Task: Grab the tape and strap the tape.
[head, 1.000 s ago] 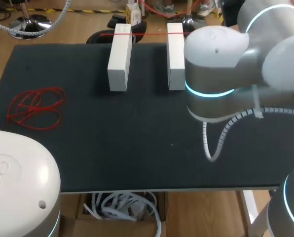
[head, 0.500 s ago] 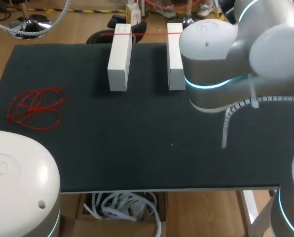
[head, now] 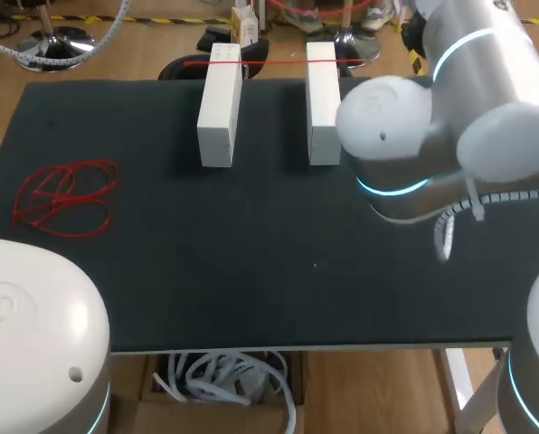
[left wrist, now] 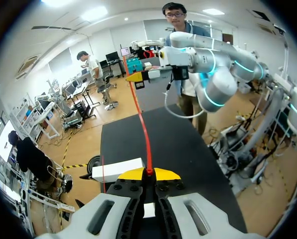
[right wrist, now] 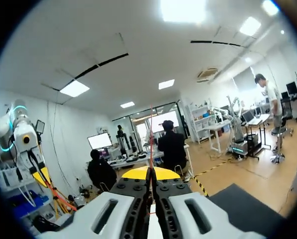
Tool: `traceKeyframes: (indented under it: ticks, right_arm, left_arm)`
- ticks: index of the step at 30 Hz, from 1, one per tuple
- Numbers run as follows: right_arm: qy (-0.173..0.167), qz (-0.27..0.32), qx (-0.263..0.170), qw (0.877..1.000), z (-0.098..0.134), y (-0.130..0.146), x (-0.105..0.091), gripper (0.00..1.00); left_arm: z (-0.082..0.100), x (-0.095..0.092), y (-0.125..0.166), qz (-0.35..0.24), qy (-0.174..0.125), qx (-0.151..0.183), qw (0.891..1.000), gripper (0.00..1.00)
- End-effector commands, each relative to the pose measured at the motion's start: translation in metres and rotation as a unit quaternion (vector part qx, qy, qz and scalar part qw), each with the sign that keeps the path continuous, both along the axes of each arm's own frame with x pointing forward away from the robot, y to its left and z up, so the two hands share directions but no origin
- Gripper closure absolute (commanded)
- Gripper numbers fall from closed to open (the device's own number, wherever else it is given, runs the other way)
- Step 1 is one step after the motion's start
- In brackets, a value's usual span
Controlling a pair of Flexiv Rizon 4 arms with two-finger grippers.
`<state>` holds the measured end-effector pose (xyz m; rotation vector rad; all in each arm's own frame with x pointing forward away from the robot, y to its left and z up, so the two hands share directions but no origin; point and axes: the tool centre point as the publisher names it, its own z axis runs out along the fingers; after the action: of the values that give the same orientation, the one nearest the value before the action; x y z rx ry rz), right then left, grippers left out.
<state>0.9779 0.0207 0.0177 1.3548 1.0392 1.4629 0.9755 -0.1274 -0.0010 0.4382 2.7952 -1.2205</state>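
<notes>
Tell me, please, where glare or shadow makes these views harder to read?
Head view: even light, soft shadows beside the white blocks on the dark table; the right arm hides its far right part. Right wrist view: ceiling glare beyond the right gripper. Left wrist view: the red tape shows clearly, stretched from the left gripper.

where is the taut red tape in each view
Head view: tape is a thin line across the far ends of the white blocks.
Left wrist view: it runs from the left hand up to the right hand.
Right wrist view: a thin line rising from the right hand.
Shared landmark: the black table.
</notes>
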Motion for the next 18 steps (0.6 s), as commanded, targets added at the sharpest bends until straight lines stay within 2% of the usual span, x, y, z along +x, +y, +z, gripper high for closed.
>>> traceKeyframes:
  ticks: [1, 4, 6, 7, 8, 10, 11, 13, 17, 18]
  right_arm:
    - [-0.007, 0.013, -0.110, 0.994, -0.008, -0.002, 0.003, 1.00]
    - [0.073, -0.027, -0.156, 0.985, -0.013, 0.000, 0.002, 1.00]
    - [0.115, -0.040, -0.196, 0.973, -0.016, 0.000, 0.000, 1.00]
    - [0.118, -0.042, -0.215, 0.968, -0.015, 0.001, -0.001, 1.00]
    - [0.115, -0.046, -0.251, 0.960, -0.013, 0.002, -0.002, 1.00]
    - [0.118, -0.042, -0.275, 0.953, -0.008, 0.003, -0.004, 1.00]
    - [0.116, -0.040, -0.304, 0.945, -0.006, 0.003, -0.003, 1.00]
    - [0.090, -0.043, -0.353, 0.930, -0.002, 0.004, -0.003, 1.00]
    - [0.039, -0.047, -0.445, 0.894, 0.008, 0.004, 0.001, 1.00]
    - [0.013, -0.044, -0.451, 0.891, 0.012, 0.004, 0.001, 1.00]
  left_arm:
    - [0.001, 0.000, 0.000, 0.000, 0.001, 0.002, 1.000, 1.00]
    - [0.001, 0.000, 0.000, 0.000, 0.001, 0.002, 1.000, 1.00]
    - [0.001, 0.000, 0.000, 0.000, 0.001, 0.002, 1.000, 1.00]
    - [0.001, 0.000, 0.000, 0.000, 0.001, 0.002, 1.000, 1.00]
    - [0.001, 0.000, 0.000, 0.000, 0.001, 0.002, 1.000, 1.00]
    - [0.001, 0.000, 0.000, 0.000, 0.001, 0.002, 1.000, 1.00]
    - [0.001, 0.000, 0.000, 0.000, 0.001, 0.002, 1.000, 1.00]
    - [0.001, 0.000, 0.000, 0.000, 0.001, 0.002, 1.000, 1.00]
    - [0.001, 0.000, 0.000, 0.000, 0.001, 0.002, 1.000, 1.00]
    - [0.001, 0.000, 0.000, 0.000, 0.001, 0.002, 1.000, 1.00]
